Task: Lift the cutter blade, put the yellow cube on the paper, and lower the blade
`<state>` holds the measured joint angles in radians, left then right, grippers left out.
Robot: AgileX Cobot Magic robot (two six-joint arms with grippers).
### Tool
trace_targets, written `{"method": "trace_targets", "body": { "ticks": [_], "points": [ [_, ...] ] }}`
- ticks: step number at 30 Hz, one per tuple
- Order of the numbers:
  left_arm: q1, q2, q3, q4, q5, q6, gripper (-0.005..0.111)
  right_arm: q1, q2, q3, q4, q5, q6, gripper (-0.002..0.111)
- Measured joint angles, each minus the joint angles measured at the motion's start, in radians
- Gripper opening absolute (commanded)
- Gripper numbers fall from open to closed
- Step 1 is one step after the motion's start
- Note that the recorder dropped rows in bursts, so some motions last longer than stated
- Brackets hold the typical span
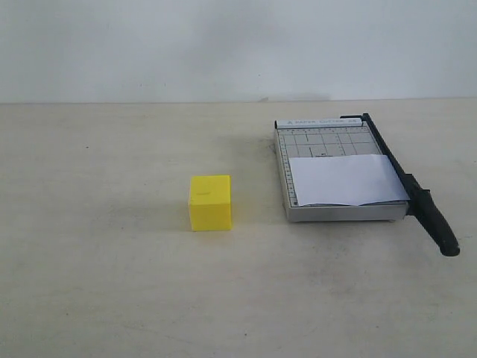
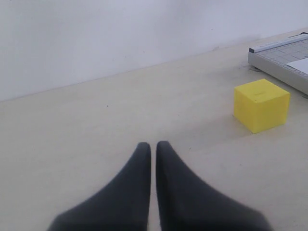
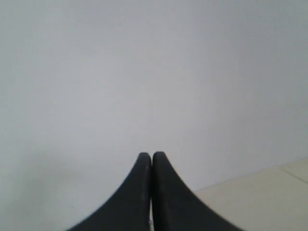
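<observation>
On the pale table [image 1: 112, 298], near its middle, the yellow cube [image 1: 210, 202] stands alone with bare surface on all its sides. At about 2 o'clock from it, well apart, lies the grey trimmer base [image 1: 328, 138]. The paper [image 1: 346, 179] covers the 6 o'clock half of the base, and its 3 o'clock edge reaches the cutter blade [image 1: 431, 216], which lies flat along that edge with its handle pointing to 5 o'clock. The left gripper [image 2: 153, 147] has its jaws pressed together on nothing, with the cube ahead of it and apart. The right gripper [image 3: 152, 156] is likewise closed and empty, facing the wall [image 3: 144, 72].
</observation>
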<state>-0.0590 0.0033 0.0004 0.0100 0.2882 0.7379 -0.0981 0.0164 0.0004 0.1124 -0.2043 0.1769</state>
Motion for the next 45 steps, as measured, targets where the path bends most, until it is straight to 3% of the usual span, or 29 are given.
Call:
{"method": "trace_targets", "body": {
  "ticks": [4,6,10,16,22,31,36,45],
  "points": [
    [0.000,0.000,0.000,0.000,0.000,0.000,0.004,0.000,0.000,0.000,0.012,0.018,0.100,0.007],
    [0.000,0.000,0.000,0.000,0.000,0.000,0.004,0.000,0.000,-0.037,0.015,0.148,0.106,0.023],
    [0.000,0.000,0.000,0.000,0.000,0.000,0.004,0.000,0.030,-0.168,0.015,0.380,0.054,0.068],
    [0.000,0.000,0.000,0.000,0.000,0.000,0.004,0.000,0.231,-0.427,0.015,0.633,0.021,0.069],
    [0.000,0.000,0.000,0.000,0.000,0.000,0.004,0.000,0.620,-0.678,0.066,0.923,-0.132,0.069],
    [0.000,0.000,0.000,0.000,0.000,0.000,0.004,0.000,1.193,-1.034,0.154,1.149,-0.378,0.069],
    [0.000,0.000,0.000,0.000,0.000,0.000,0.004,0.000,1.391,-1.112,0.153,1.201,-0.424,0.069],
    [0.000,0.000,0.000,0.000,0.000,0.000,0.004,0.037,1.552,-1.120,0.149,1.200,-0.487,0.069]
  ]
}}
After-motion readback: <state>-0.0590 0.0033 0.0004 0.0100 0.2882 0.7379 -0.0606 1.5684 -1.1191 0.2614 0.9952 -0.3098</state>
